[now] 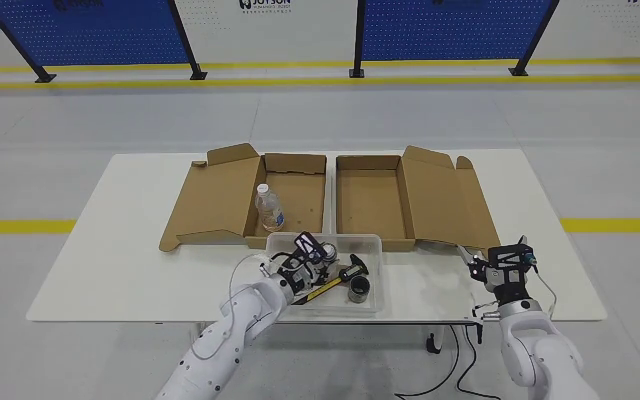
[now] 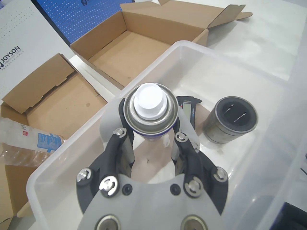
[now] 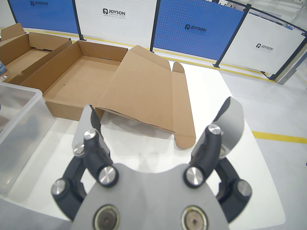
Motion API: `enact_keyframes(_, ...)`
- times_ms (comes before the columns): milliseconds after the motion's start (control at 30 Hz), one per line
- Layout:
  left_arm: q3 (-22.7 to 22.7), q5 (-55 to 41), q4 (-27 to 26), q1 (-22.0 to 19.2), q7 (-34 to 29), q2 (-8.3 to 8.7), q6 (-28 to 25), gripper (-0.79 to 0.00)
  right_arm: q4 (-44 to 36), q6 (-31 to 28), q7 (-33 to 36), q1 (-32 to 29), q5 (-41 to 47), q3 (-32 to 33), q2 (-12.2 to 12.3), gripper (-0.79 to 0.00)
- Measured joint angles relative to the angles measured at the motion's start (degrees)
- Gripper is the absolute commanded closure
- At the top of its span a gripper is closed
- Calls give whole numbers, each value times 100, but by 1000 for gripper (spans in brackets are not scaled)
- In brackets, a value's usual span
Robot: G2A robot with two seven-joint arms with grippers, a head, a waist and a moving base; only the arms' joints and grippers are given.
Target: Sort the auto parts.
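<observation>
Surface: carries everything below.
Left box, right box: side by side, back middle, lids folded outward.
Bottle: in left box, front left corner.
Bin: in front of both boxes, at front edge.
Spray can: upright in bin's left part, within left pincer.
Caliper: in bin, between spray can and bearing.
Bearing: in bin, right part.
Right pincer: over front right corner, right of bin.

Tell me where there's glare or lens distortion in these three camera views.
Left wrist view: glare whitens the wall of the clear plastic bin and the white table beyond; the metal rim of the white-capped spray can in the left gripper glints. Right wrist view: the lens bows the blue and white pegboard panels into an arc. Top view: flat, even light.
</observation>
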Motion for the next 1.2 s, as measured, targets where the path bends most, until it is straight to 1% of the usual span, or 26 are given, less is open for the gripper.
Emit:
enact_keyframes(267,-519,-124,-975,562,-193,156,-413,0,0,0,0,0,0,0,0,-785)
enact_keyframes(367,-665,-40,-1265,738,-198,210,-596,0,0,0,0,0,0,0,0,-785)
enact_keyframes(500,-798,-1,-1473,907,-222,260,-747,0,0,0,0,0,0,0,0,-785)
enact_keyframes(633,-864,2,-1526,955,-276,282,-739,0,0,0,0,0,0,0,0,-785)
enact_keyframes(833,-917,-129,-1529,895,-248,283,-559,0,0,0,0,0,0,0,0,-785)
enact_keyframes(933,-922,-235,-1535,784,-262,267,-393,0,0,0,0,0,0,0,0,-785)
enact_keyframes(1033,-834,-304,-1444,569,-316,231,-177,0,0,0,0,0,0,0,0,-785)
enact_keyframes(1200,-530,-462,-1065,40,-409,121,302,0,0,0,0,0,0,0,0,-785)
